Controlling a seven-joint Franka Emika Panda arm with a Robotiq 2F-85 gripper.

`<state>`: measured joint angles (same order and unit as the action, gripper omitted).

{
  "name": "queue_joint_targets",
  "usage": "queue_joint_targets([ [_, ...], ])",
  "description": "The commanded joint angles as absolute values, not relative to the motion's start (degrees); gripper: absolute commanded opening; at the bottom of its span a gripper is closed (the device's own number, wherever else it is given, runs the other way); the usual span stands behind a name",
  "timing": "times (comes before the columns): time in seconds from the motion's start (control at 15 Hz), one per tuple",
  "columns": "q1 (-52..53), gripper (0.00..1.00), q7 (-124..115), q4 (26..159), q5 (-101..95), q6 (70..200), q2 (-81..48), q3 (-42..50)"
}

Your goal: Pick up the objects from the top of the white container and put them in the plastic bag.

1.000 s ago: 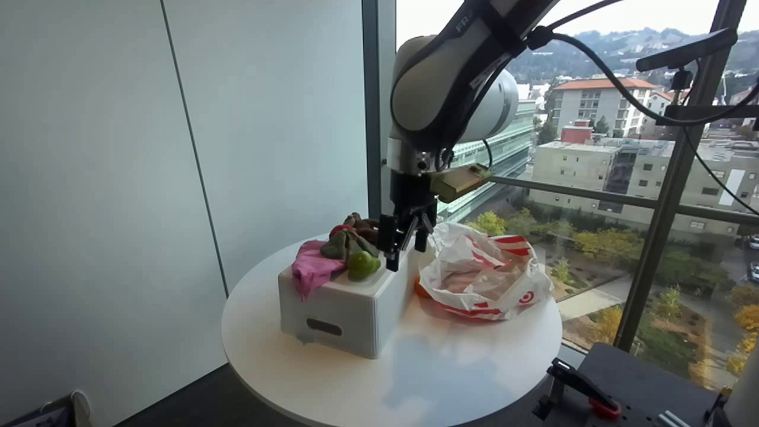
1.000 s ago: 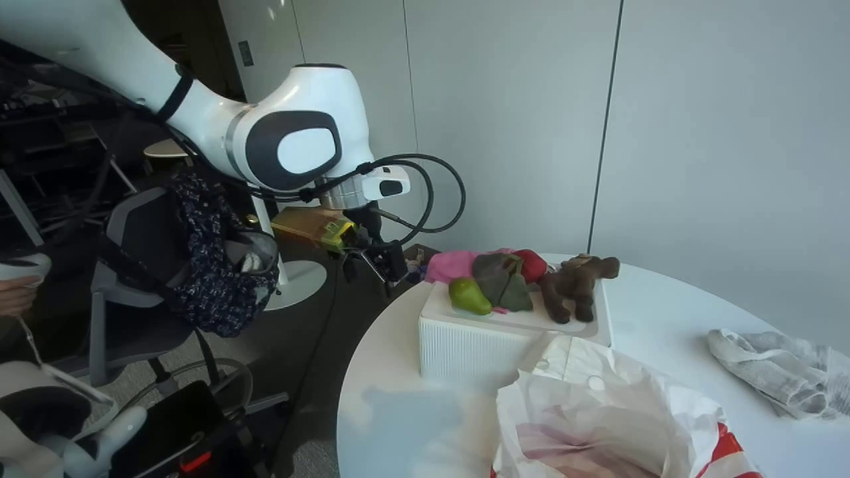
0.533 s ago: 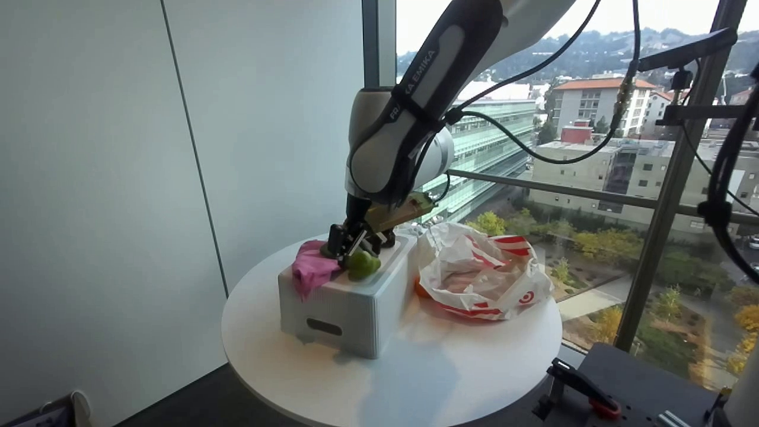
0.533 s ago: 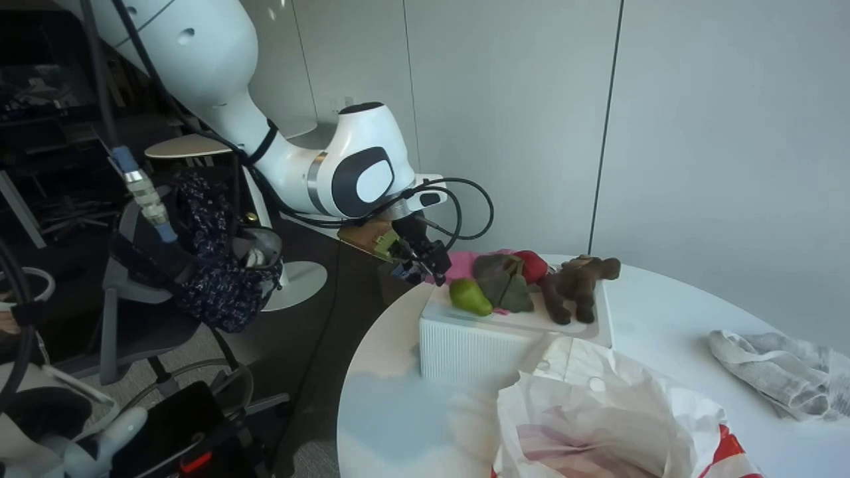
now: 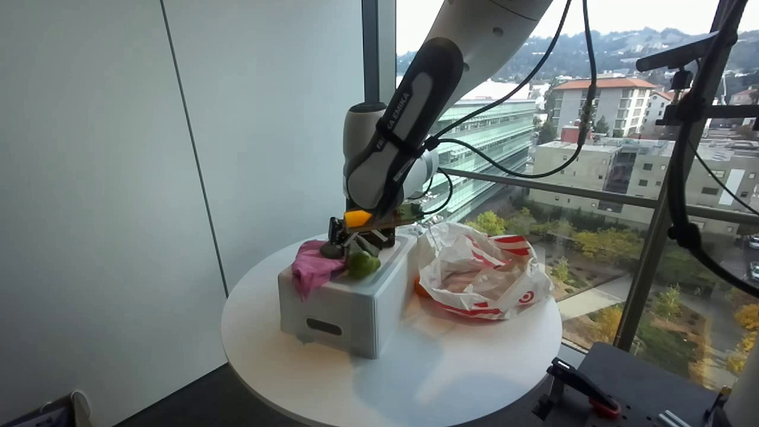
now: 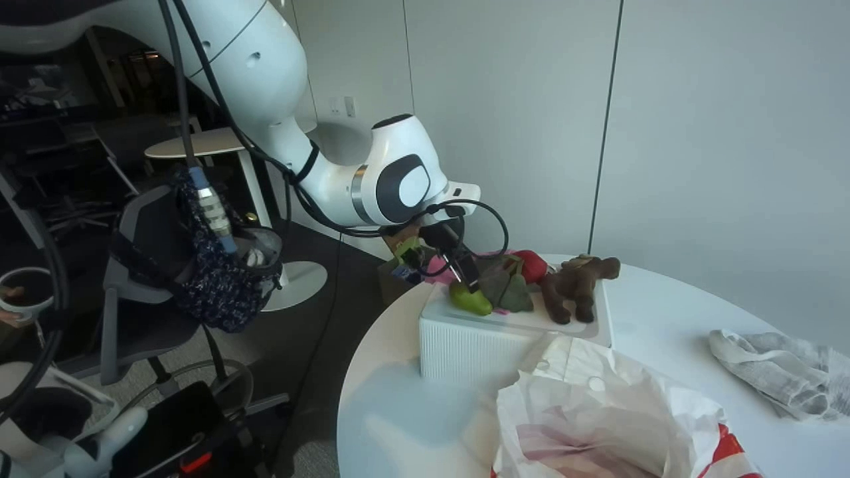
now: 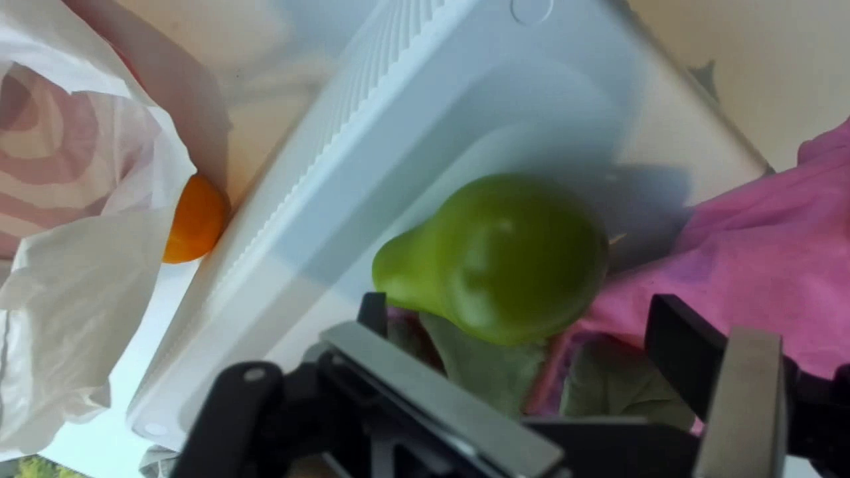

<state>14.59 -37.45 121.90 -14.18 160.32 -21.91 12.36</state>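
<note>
A green pear (image 7: 505,259) lies on top of the white container (image 5: 385,308). It also shows in both exterior views (image 5: 363,265) (image 6: 470,297). Beside it are a pink cloth (image 7: 764,285), a grey-green soft item (image 6: 497,279) and a red round item (image 6: 530,267). A brown plush toy (image 6: 576,292) sits at the container's far end. My gripper (image 7: 521,318) is open and empty, low over the container, its fingers on either side of the pear's near edge and the grey-green item. The white plastic bag (image 5: 483,279) stands open beside the container.
An orange fruit (image 7: 197,219) sits on the table between the bag and the container, partly covered by the bag. A crumpled grey-white cloth (image 6: 783,372) lies on the round white table (image 6: 378,398). A large window stands behind the table.
The arm has swung over the container and come down, bringing the open gripper from high beside the container to just over the pear. The objects and the bag have not moved.
</note>
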Motion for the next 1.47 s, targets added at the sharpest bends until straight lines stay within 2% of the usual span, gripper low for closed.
queue_joint_targets([
  [0.0,19.54,1.0,-48.05,119.34,-16.87,155.73,-24.03,16.11],
  [0.73,21.51,1.0,-53.63,119.45,-28.03,162.95,-27.47,19.55],
  [0.8,21.3,0.75,-53.59,119.62,-27.57,163.38,-27.64,19.41],
  [0.87,20.91,0.73,-52.86,120.0,-26.81,163.42,-27.63,18.87],
  [1.07,20.14,0.51,-51.05,120.93,-25.27,162.91,-26.88,17.38],
  [1.4,20.43,0.51,-50.18,122.25,-26.71,163.78,-22.26,18.34],
])
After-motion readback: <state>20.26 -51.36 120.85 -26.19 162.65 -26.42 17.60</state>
